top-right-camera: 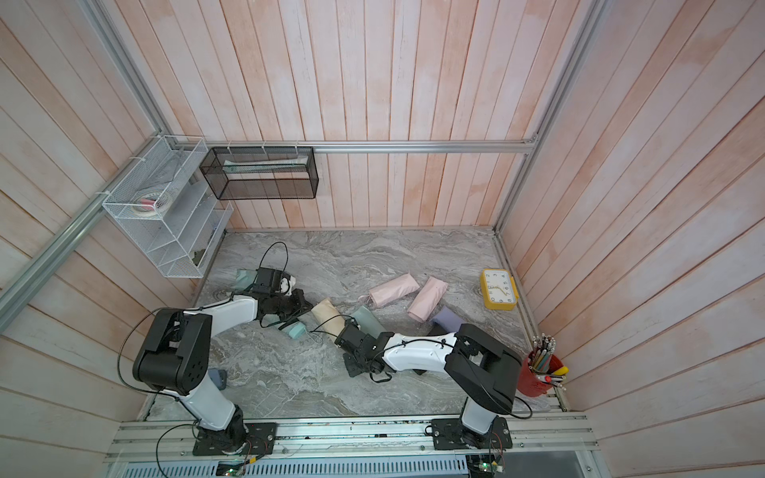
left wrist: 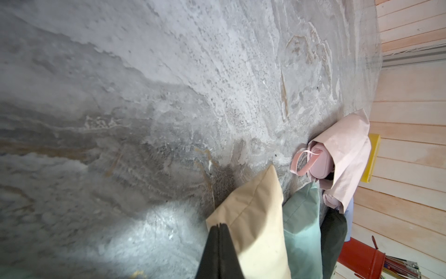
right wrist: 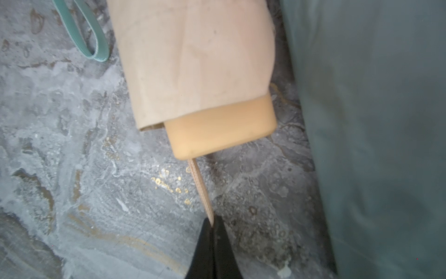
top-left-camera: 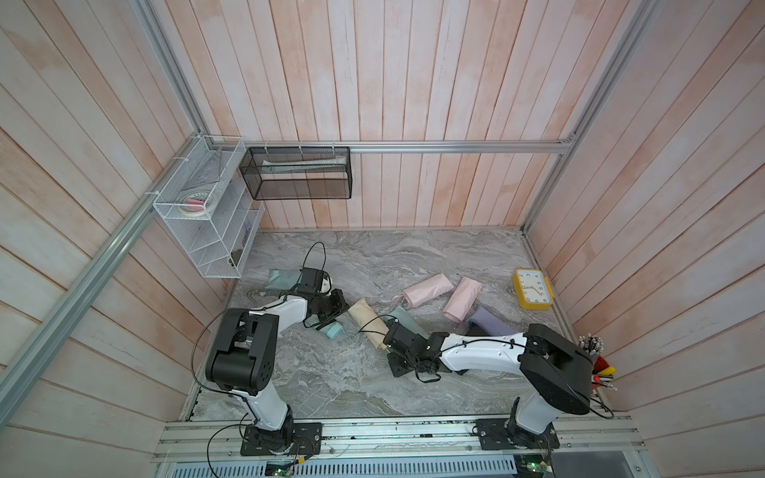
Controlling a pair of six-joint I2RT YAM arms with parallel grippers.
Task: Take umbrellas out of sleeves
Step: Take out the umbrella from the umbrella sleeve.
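A cream-yellow sleeve [top-left-camera: 366,320] [top-right-camera: 329,316] lies mid-table with its umbrella inside. Only the umbrella's yellow handle [right wrist: 222,128] sticks out of the sleeve's mouth [right wrist: 193,60]. My right gripper [right wrist: 212,223] [top-left-camera: 388,349] is shut on the handle's wrist cord [right wrist: 200,188], which runs taut. My left gripper [left wrist: 219,225] [top-left-camera: 341,305] is shut at the sleeve's closed far corner [left wrist: 255,217], seemingly pinching the fabric. A mint sleeve [top-left-camera: 407,320] [right wrist: 374,120] lies alongside. Two pink sleeved umbrellas [top-left-camera: 426,289] [top-left-camera: 461,304] and a lavender one [top-left-camera: 492,323] lie to the right.
A mint handle [top-left-camera: 333,330] with its strap [right wrist: 94,48] lies under my left arm. More mint fabric [top-left-camera: 281,279] sits at the far left. A yellow clock [top-left-camera: 532,289] and a red pencil cup [top-right-camera: 536,372] stand by the right wall. Wire racks [top-left-camera: 207,207] [top-left-camera: 298,174] hang at the back left.
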